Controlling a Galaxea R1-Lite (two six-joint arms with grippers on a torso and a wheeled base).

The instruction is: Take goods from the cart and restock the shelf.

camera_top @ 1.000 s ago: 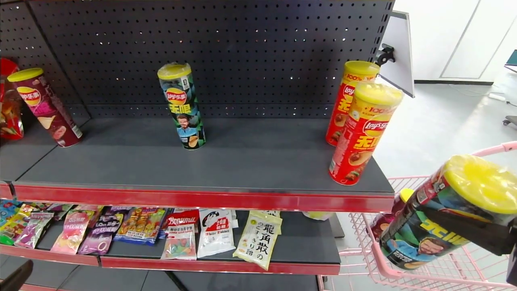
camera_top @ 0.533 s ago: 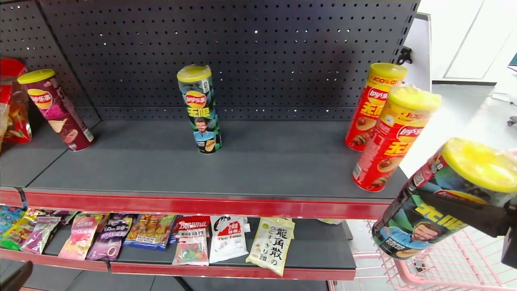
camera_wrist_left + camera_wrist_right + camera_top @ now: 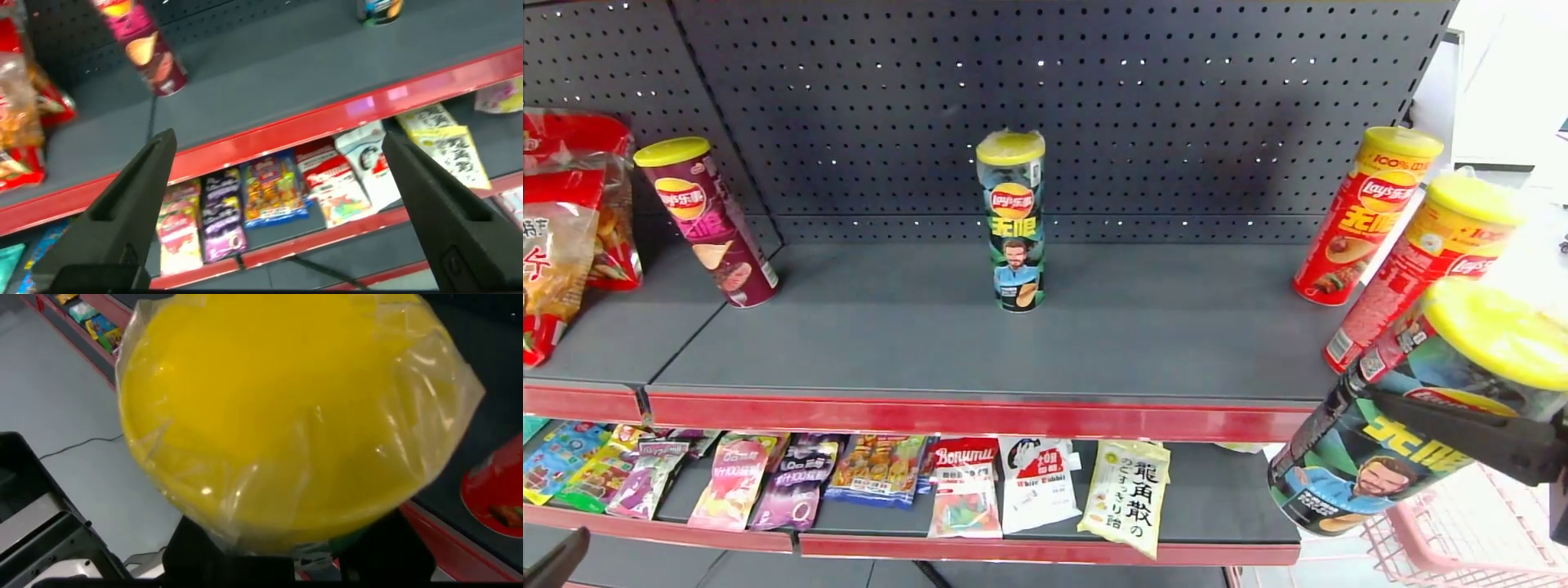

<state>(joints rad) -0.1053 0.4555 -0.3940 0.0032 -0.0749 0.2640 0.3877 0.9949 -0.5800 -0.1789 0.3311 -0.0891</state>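
My right gripper (image 3: 1425,425) is shut on a green chip can (image 3: 1347,482) with a yellow lid (image 3: 286,416). The can is tilted and hangs off the right end of the shelf, in front of its red front edge (image 3: 980,415) and above the pink cart (image 3: 1445,555). On the dark upper shelf (image 3: 1013,351) a matching green can (image 3: 1013,220) stands at the middle. A maroon can (image 3: 709,220) stands at the left and two red cans (image 3: 1364,216) (image 3: 1429,261) at the right. My left gripper (image 3: 278,212) is open and low, in front of the lower shelf.
A perforated back panel (image 3: 1045,98) closes the shelf behind. Snack bags (image 3: 564,220) crowd the upper shelf's far left. Several candy packets (image 3: 964,490) lie on the lower shelf. Bare shelf lies on either side of the standing green can.
The head view has swung left, so the shelf's cans sit further right in the picture and most of the cart has left it. The held can stays in my right gripper.
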